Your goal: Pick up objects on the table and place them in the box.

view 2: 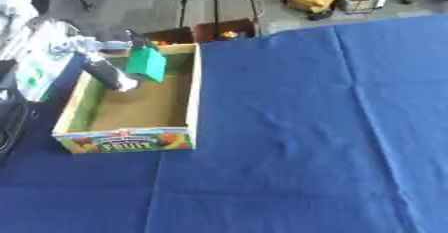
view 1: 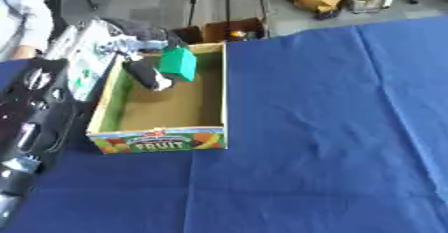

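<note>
A cardboard box [view 1: 223, 92] with "FRUIT" printed on its front stands on the blue cloth, left of the middle; its brown floor shows bare. My left arm comes in along the left edge, and my left hand [view 1: 147, 73] reaches over the box's far left corner. The hand is letting go of a green carton [view 1: 178, 63]: one dark finger [view 2: 137, 39] shows above the carton and another with a pale tip [view 2: 107, 74] beside it. The carton hangs tilted inside the far end of the box. My right hand shows in neither view.
White and green parts of my left arm show just left of the box. A small open brown carton [view 1: 232, 29] sits past the table's far edge. The blue cloth [view 1: 332, 127] stretches wide to the right and front, with creases.
</note>
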Action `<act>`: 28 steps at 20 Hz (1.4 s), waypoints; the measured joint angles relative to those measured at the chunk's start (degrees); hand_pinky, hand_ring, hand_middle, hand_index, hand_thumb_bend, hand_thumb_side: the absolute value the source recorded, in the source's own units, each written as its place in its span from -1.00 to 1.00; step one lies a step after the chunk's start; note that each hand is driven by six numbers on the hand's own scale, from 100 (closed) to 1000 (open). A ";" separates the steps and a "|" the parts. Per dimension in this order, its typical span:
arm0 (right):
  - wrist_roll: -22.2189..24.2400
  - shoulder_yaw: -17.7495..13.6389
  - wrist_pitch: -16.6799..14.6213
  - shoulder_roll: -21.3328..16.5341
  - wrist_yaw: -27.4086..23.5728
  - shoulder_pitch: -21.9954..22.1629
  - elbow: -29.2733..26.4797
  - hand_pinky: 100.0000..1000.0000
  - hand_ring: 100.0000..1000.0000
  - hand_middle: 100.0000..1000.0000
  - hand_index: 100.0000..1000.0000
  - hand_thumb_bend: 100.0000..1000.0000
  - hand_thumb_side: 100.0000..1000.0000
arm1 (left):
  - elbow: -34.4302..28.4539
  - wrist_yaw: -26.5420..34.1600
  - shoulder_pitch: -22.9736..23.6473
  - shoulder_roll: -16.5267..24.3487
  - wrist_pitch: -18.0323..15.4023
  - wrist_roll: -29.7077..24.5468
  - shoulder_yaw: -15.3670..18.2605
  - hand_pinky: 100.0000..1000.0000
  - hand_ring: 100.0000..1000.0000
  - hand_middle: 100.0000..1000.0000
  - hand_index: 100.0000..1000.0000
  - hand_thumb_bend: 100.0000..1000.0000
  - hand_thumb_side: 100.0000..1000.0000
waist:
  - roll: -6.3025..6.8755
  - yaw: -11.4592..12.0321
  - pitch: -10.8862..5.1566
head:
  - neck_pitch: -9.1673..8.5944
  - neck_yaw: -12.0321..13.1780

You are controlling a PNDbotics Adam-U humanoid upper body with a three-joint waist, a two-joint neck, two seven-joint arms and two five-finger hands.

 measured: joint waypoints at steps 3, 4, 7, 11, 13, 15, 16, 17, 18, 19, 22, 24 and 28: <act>-0.02 0.00 -0.02 0.12 0.00 -0.02 0.00 0.40 0.36 -0.13 0.29 -1.00 0.47 | 2.14 -2.09 0.34 -0.25 -0.06 0.06 -0.55 0.52 0.77 0.87 1.00 -1.00 -0.20 | -0.16 -0.36 0.00 | -0.01 0.00; -0.04 0.00 -0.02 0.12 0.00 -0.02 0.00 0.40 0.36 -0.13 0.29 -1.00 0.47 | 3.06 -2.82 0.36 -0.39 -0.09 0.09 -0.61 0.56 0.80 0.89 1.00 -1.00 -0.12 | -0.19 -0.43 0.01 | -0.02 0.00; -0.05 0.00 -0.02 0.15 -0.01 -0.04 0.00 0.40 0.36 -0.13 0.29 -1.00 0.46 | 5.53 -4.76 0.37 -1.09 -0.41 0.40 -0.88 0.78 0.91 0.97 1.00 -0.54 0.00 | -0.19 -0.53 0.22 | -0.09 0.00; -0.05 0.00 -0.02 0.28 -0.01 -0.06 0.00 0.40 0.36 -0.14 0.29 -1.00 0.46 | 7.29 -7.61 0.37 -1.51 -0.98 0.98 -0.91 0.83 0.95 1.00 1.00 -0.20 0.12 | -0.10 -0.61 0.54 | -0.45 0.00; -0.05 0.00 -0.02 0.36 -0.02 -0.06 0.00 0.40 0.36 -0.14 0.29 -1.00 0.46 | 7.76 -9.09 0.36 -1.72 -1.08 1.08 -0.90 0.83 0.96 1.00 1.00 -0.16 0.14 | -0.01 -0.62 0.55 | -0.51 0.00; -0.04 0.00 -0.01 0.37 -0.03 -0.06 0.00 0.40 0.36 -0.14 0.29 -1.00 0.46 | 7.93 -10.30 0.36 -1.74 -1.09 1.09 -0.86 0.80 0.94 1.00 1.00 -0.31 0.11 | 0.11 -0.64 0.56 | -0.51 -0.02; -0.04 0.00 -0.01 0.37 -0.03 -0.06 0.00 0.40 0.36 -0.14 0.29 -1.00 0.46 | 7.93 -10.58 0.36 -1.74 -1.09 1.09 -0.83 0.80 0.94 1.00 1.00 -0.37 0.10 | 0.14 -0.64 0.56 | -0.51 -0.02; -0.04 0.00 -0.01 0.37 -0.04 -0.06 0.00 0.40 0.36 -0.14 0.29 -1.00 0.46 | 7.92 -10.70 0.36 -1.75 -1.09 1.09 -0.78 0.79 0.94 1.00 1.00 -0.42 0.08 | 0.15 -0.64 0.56 | -0.51 -0.02; -0.04 0.00 -0.01 0.37 -0.04 -0.06 0.00 0.40 0.36 -0.14 0.29 -1.00 0.46 | 7.88 -10.72 0.36 -1.75 -1.08 1.08 -0.70 0.78 0.93 1.00 1.00 -0.48 0.08 | 0.15 -0.64 0.56 | -0.51 -0.03; -0.04 0.00 -0.01 0.37 -0.04 -0.06 0.00 0.40 0.36 -0.14 0.29 -1.00 0.46 | 7.78 -10.70 0.36 -1.75 -1.08 1.07 -0.58 0.78 0.93 1.00 1.00 -0.50 0.08 | 0.15 -0.64 0.56 | -0.51 -0.03; -0.01 -0.01 0.02 0.38 -0.06 -0.05 0.00 0.41 0.36 -0.14 0.29 -1.00 0.46 | 6.24 -9.47 0.36 -1.75 -1.01 1.01 -0.17 0.75 0.91 1.00 1.00 -0.64 0.06 | 0.15 -0.63 0.56 | -0.52 -0.04; 0.00 -0.01 0.06 0.38 -0.06 -0.04 0.00 0.40 0.36 -0.14 0.29 -1.00 0.46 | 4.18 -8.21 0.35 -1.73 -0.85 0.85 0.03 0.74 0.90 1.00 1.00 -0.70 0.05 | 0.15 -0.52 0.56 | -0.52 -0.09; -0.04 -0.02 0.20 0.38 -0.06 0.00 0.00 0.40 0.36 -0.13 0.29 -1.00 0.46 | -2.52 -4.48 0.50 -0.73 -0.61 0.61 0.63 0.70 0.87 0.99 1.00 -0.81 0.02 | 0.15 -0.20 0.49 | -0.50 -0.35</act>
